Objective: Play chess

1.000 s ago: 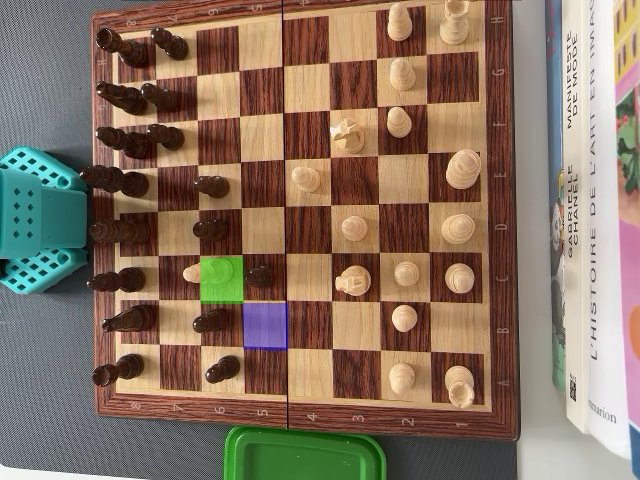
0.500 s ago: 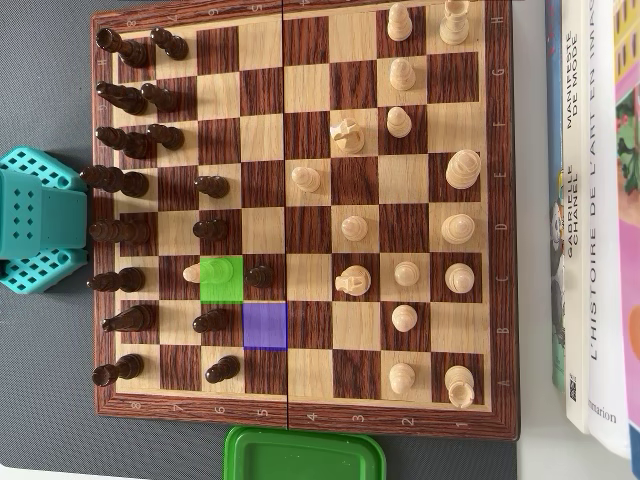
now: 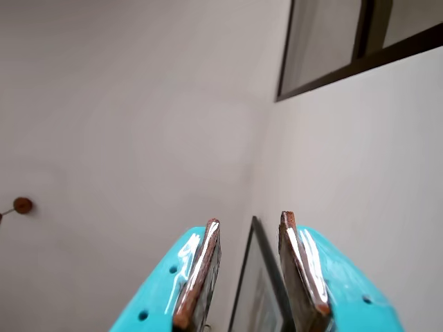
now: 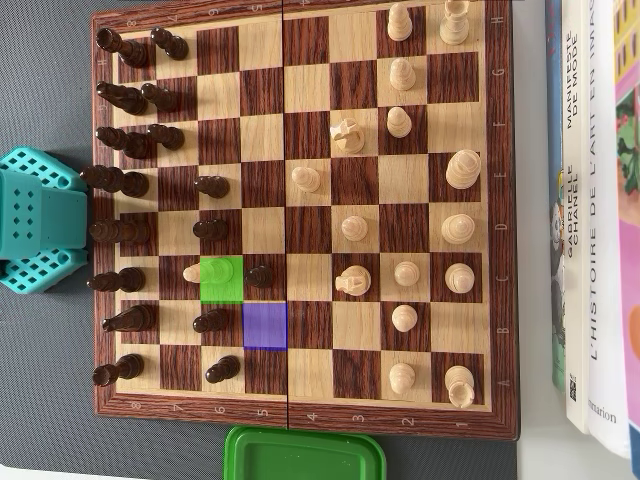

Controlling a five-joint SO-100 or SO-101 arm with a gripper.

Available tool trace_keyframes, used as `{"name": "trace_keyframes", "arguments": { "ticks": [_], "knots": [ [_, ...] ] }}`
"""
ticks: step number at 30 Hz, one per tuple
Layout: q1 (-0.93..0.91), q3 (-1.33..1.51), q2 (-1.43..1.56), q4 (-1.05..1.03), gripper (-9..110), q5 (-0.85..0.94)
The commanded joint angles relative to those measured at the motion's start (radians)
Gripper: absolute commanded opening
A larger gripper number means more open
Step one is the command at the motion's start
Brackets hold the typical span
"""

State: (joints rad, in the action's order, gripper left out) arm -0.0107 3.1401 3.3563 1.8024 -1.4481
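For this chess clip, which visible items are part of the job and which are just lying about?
Job:
chessboard
dark pieces
light pieces
green square
purple square
pincer, open, pointing at a wall

Lying about:
books
green lid

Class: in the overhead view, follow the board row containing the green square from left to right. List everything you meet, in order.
Dark piece → light bishop → green square → dark pawn → light knight → light pawn → light piece.
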Motion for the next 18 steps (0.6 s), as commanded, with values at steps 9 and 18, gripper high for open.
{"name": "trace_keyframes", "arguments": {
  "ticks": [9,18],
  "knots": [
    [0.002,0.020,-0.008,0.005,14,0.009],
    [0.000,0.020,-0.008,0.005,14,0.009]
  ]
}}
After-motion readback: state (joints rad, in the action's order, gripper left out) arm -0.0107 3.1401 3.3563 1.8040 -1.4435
